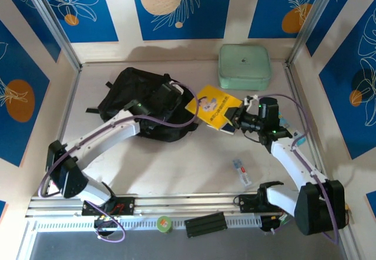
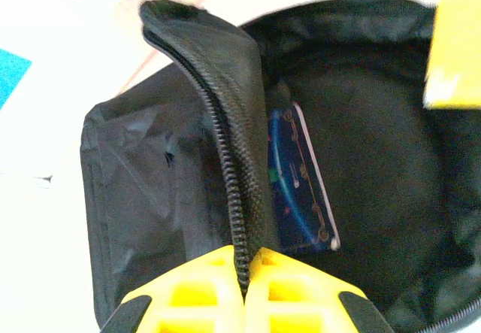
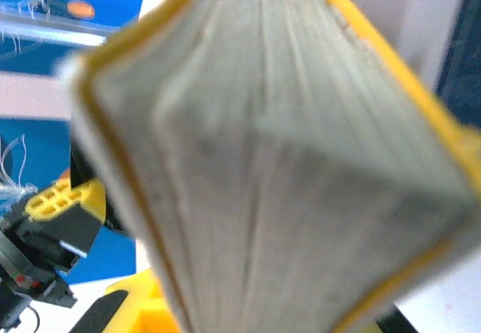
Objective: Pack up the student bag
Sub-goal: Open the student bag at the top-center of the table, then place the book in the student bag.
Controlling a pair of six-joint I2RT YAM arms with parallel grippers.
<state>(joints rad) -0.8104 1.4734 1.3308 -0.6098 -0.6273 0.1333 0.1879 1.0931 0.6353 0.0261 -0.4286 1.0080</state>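
Left claw (image 2: pixel 244 294) clamps student bag (image 1: pixel 126 95) — lying left-right, mouth toward book (image 1: pixel 214 107) in right claw (image 1: pixel 236 119).

Booklet (image 2: pixel 301 183) seemingly half hidden by student bag (image 2: pixel 218 85)

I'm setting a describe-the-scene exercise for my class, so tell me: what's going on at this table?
Two robot arms are packing the black student bag. The left gripper is pinched shut on the bag's zipper edge, holding the main compartment open. The right gripper holds a yellow book beside the opening, not yet inside. A flat blue item already stands inside against the wall. A mint-green case sits at the back of the table.
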